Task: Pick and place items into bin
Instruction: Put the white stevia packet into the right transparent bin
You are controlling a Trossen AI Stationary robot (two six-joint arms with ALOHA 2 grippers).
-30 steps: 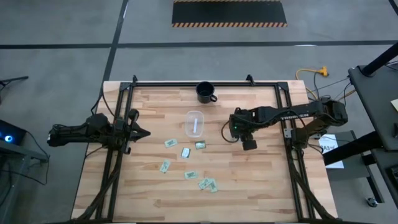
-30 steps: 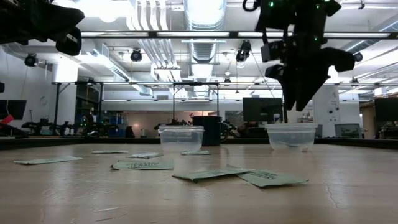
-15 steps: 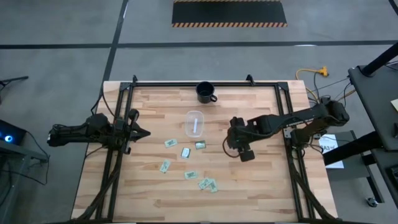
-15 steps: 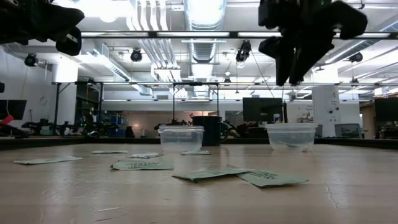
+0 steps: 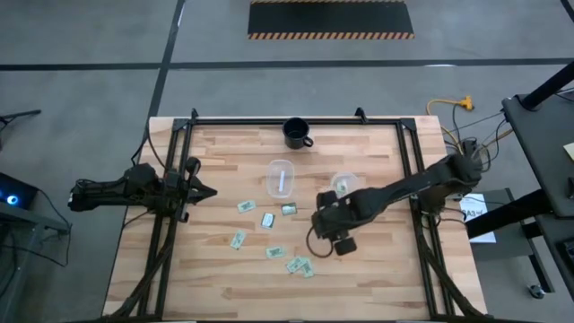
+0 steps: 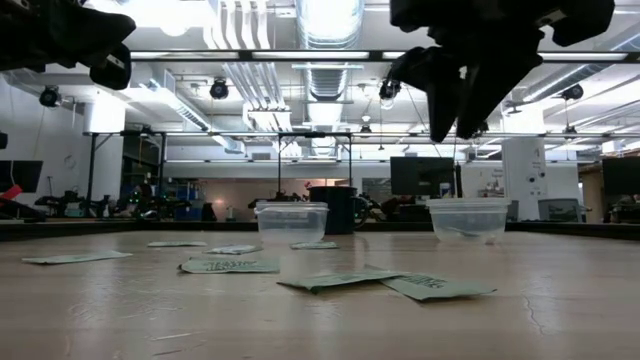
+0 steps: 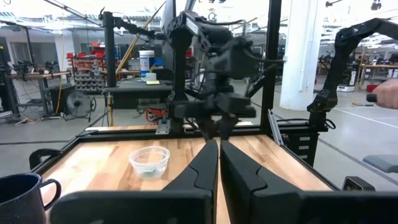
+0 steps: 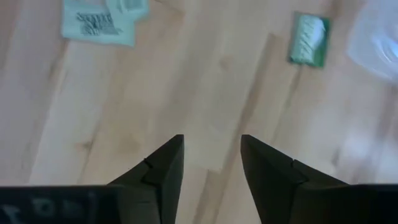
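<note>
Right tool above bare surface, just right of packets; fingers parted, holding nothing. Packets flat on surface, just below oblong clear tub. Left tool well left of tub, fingers pressed together, empty.

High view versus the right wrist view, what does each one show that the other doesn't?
Only the high view shows the whole table, the dark mug, both clear cups and the left gripper waiting at the left edge. Only the right wrist view shows the right gripper open and empty, over bare wood. Both show pale green packets lying loose on the table, not yet in a bin.
</note>
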